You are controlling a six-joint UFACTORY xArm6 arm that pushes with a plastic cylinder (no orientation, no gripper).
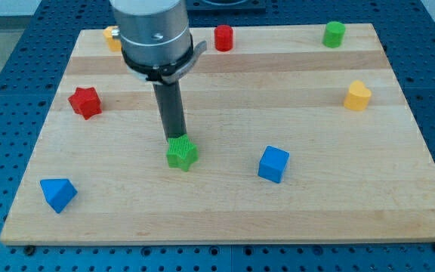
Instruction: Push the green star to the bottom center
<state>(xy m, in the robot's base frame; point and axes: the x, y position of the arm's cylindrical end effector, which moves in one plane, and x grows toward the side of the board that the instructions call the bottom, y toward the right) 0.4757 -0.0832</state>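
Observation:
The green star (181, 153) lies on the wooden board (225, 211), a little left of the middle and below it. My tip (175, 137) stands right at the star's upper edge, touching it or nearly so. The dark rod runs up from there to the grey arm end at the view's top.
A blue cube (273, 164) sits to the right of the star. A blue triangular block (57, 193) is at the bottom left. A red star (85, 102) is at the left. A red cylinder (223, 38), a green cylinder (334, 34), a yellow block (112, 36) and a yellow heart-like block (357, 96) lie farther up.

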